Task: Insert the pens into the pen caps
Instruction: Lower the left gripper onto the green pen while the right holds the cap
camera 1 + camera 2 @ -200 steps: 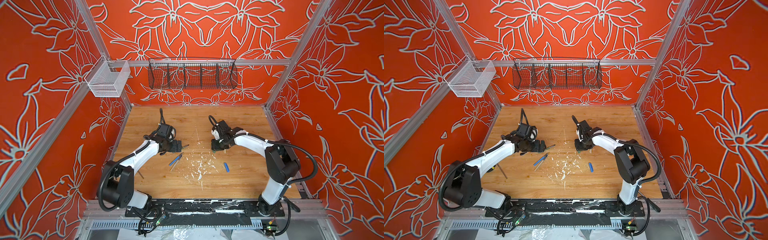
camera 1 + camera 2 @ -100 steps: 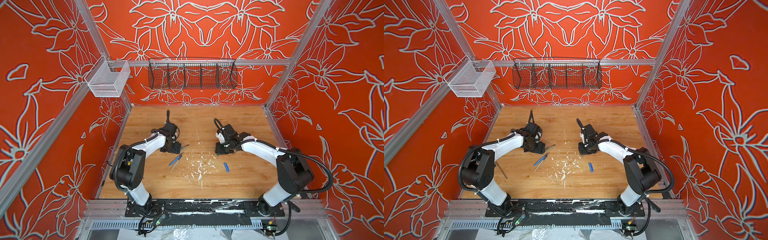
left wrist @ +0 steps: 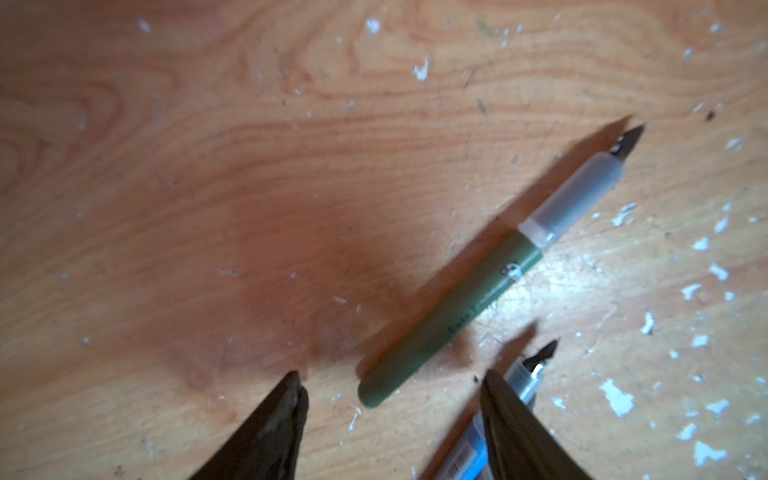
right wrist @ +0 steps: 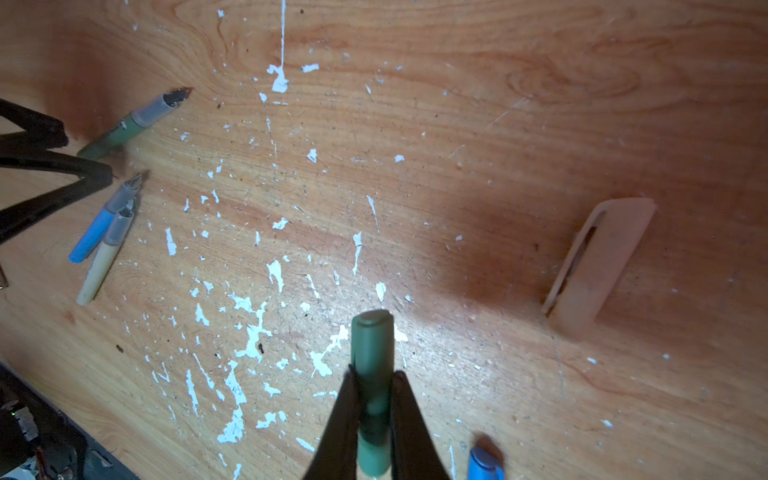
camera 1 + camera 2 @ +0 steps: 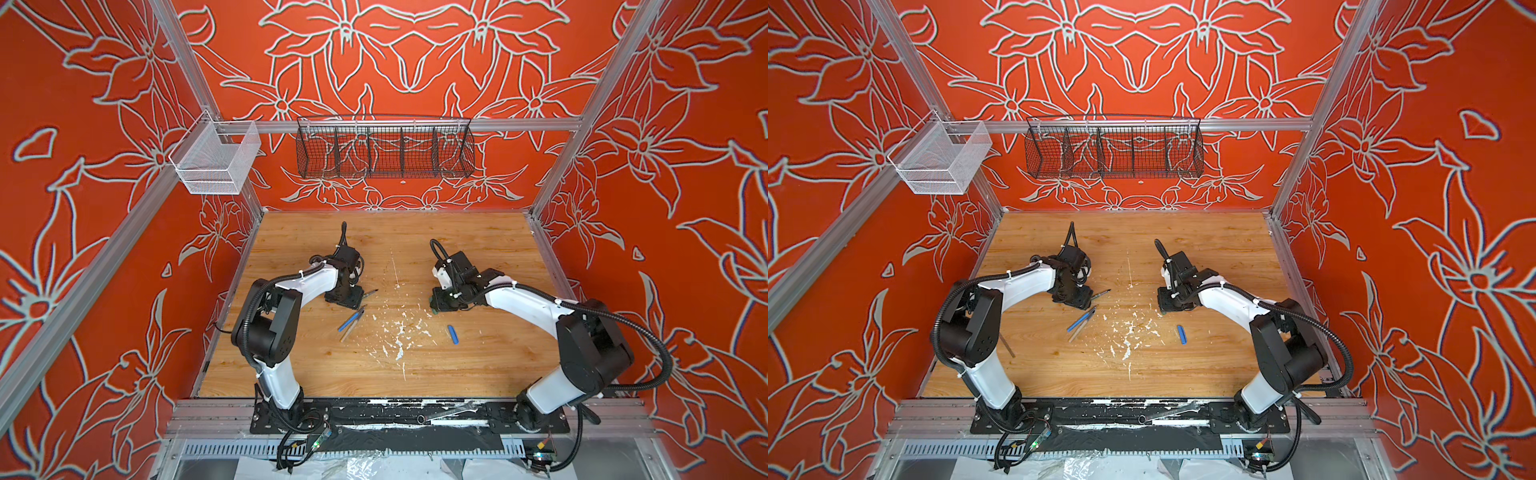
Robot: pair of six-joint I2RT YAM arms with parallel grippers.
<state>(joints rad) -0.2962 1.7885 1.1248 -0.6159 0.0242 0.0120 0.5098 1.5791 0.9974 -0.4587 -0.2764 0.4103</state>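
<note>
Our left end effector (image 3: 390,379), half open, straddles the thin olive green pen (image 3: 457,307) on the wooden tabletop (image 3: 208,166); we centre it before closing. Our right end effector (image 4: 374,374) clamps the stubby olive green cap (image 4: 372,332).

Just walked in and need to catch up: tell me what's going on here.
The right gripper is shut on the short olive green plastic cap. The left gripper is open, its jaws straddling the blunt end of the thin olive green pen lying on the wooden table, not gripping it yet. The blue pen, beige pen, blue cap and beige cap lie loose.
</note>
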